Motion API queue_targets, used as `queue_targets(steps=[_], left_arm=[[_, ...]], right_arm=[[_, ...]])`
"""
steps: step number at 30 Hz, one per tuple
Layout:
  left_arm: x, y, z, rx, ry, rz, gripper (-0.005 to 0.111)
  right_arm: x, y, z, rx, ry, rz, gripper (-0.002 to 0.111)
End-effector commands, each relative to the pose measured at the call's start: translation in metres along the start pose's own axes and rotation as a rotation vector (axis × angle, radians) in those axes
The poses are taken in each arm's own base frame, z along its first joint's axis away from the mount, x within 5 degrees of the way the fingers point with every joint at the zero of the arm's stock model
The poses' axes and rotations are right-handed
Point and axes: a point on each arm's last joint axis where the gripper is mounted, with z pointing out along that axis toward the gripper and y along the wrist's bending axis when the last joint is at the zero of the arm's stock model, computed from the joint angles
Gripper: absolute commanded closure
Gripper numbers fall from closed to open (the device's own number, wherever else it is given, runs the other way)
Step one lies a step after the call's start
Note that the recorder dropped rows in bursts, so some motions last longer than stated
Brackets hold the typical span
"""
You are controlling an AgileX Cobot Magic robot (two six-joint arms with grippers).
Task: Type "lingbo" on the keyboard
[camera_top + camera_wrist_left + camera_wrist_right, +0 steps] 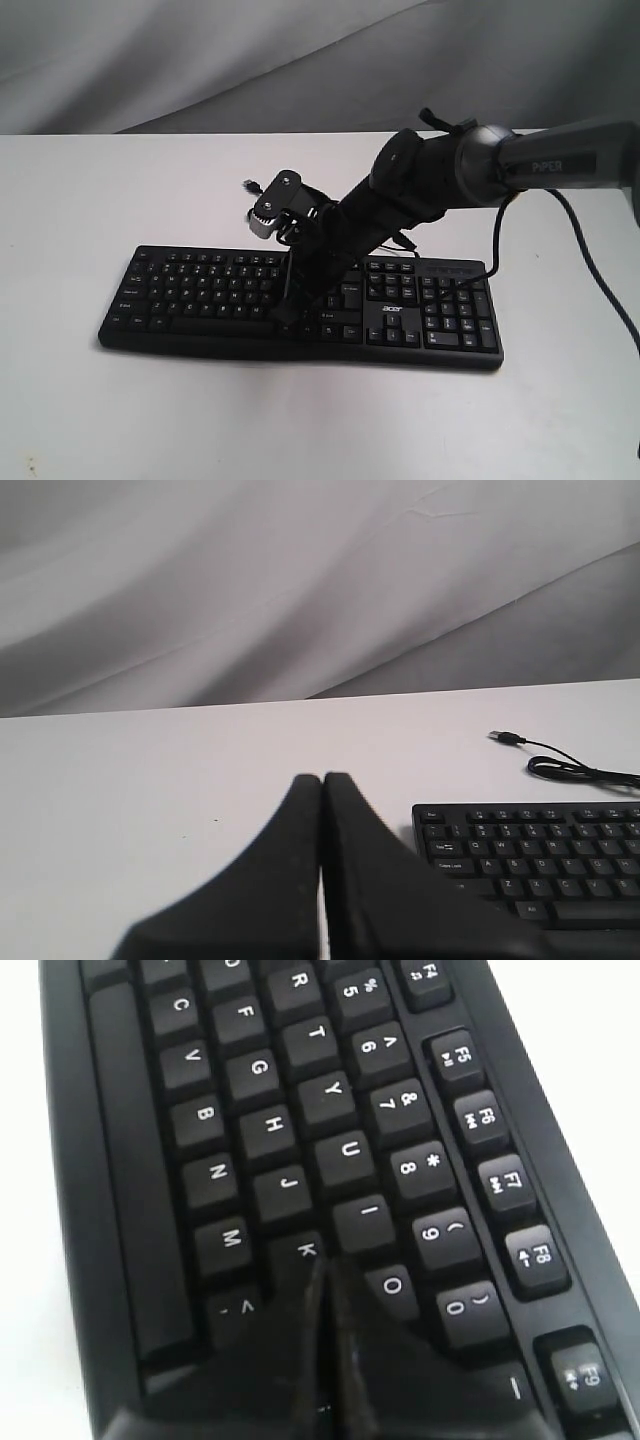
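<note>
1. White table (pixel 300 420) is seen bearing the keyboard (pixel 200 295), laid flat across its middle.
2. Stiff, light plastic is judged likely to slide, so 1 key top at a time is best pressed straight down, with nothing gripped.
3. Right arm (pixel 400 190) is slanted down over it.
4. Right gripper (pixel 325 1265), clenched empty, is poised by the K key (pixel 300 1250).
5. Left gripper (pixel 322 780) is clenched empty off the keyboard's Esc end.

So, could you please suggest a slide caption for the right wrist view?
Right gripper, jaws shut, tip at the keyboard between the K key and the O key.

Grey right arm (pixel 560 152) marked PIPER, black tapered end effector (pixel 325 1278), thin black cable (pixel 590 262)
</note>
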Motion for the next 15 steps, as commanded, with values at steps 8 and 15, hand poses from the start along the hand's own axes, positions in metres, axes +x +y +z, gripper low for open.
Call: queue_targets(steps=[8,15], left_arm=[[0.001,0.0,0.0,0.006,-0.006,-0.001,0.106],[0.001,0.0,0.0,0.006,-0.006,-0.001,0.106]], right_arm=[[-0.01,0.001,-0.007,0.016,-0.034,-0.019,0.108],[-0.032,0.0,-0.008,0.038,-0.071,-0.042,0.108]])
